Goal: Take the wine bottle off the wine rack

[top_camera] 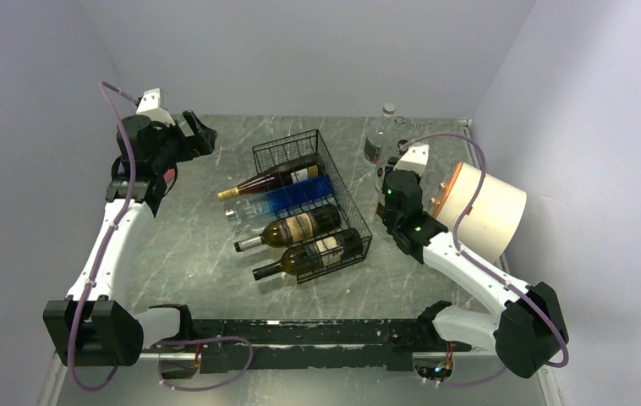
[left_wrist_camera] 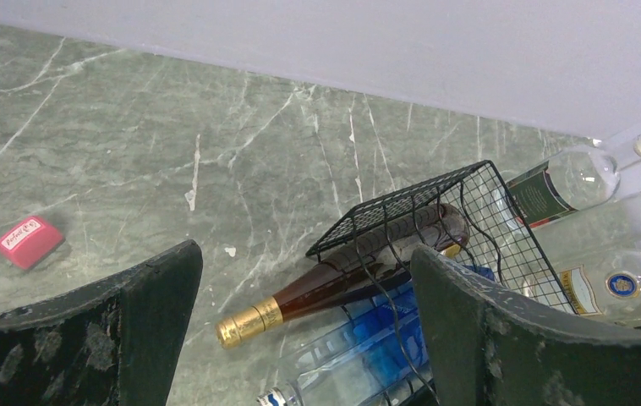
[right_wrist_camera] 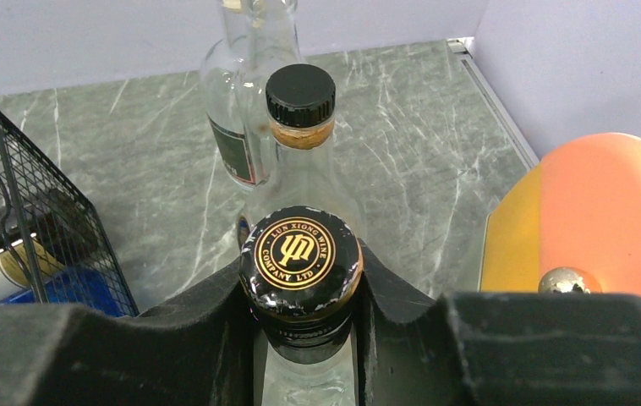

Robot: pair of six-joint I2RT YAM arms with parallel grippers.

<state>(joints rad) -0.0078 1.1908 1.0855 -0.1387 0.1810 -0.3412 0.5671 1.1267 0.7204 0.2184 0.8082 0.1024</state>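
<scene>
Right gripper (right_wrist_camera: pixel 304 313) closed on the neck of the upright wine bottle with a black, gold-lettered cap (right_wrist_camera: pixel 300 254) (the lettering reads LUN XIONG WINE COMPANY LTD); its dark padded fingers (right_wrist_camera: pixel 216 326) press the neck from both sides just under the cap. This bottle stands outside the black thin-wire wine rack (top_camera: pixel 283 152), just to its right; whether its base rests on the grey marbled table (top_camera: pixel 190 245) cannot be told. Four bottles lie side by side in the rack, necks projecting to the left: from far to near, a dark bottle with a gold-foil neck (top_camera: pixel 271 179), a blue bottle (top_camera: pixel 296 199) and two dark labelled bottles (top_camera: pixel 296 228) (top_camera: pixel 317 254). Beyond the held bottle stand a clear bottle with a black screw cap (right_wrist_camera: pixel 300 135) and, farther off, a second clear bottle (right_wrist_camera: pixel 237 101). A cream cylinder with an orange end (top_camera: pixel 486 207) lies on its side just right of the right gripper. Left gripper (top_camera: pixel 203 135) hangs above the table to the far left of the rack, fingers spread wide and holding nothing. A small pink rounded block (left_wrist_camera: pixel 30 240) lies on the table in the left-wrist view.
</scene>
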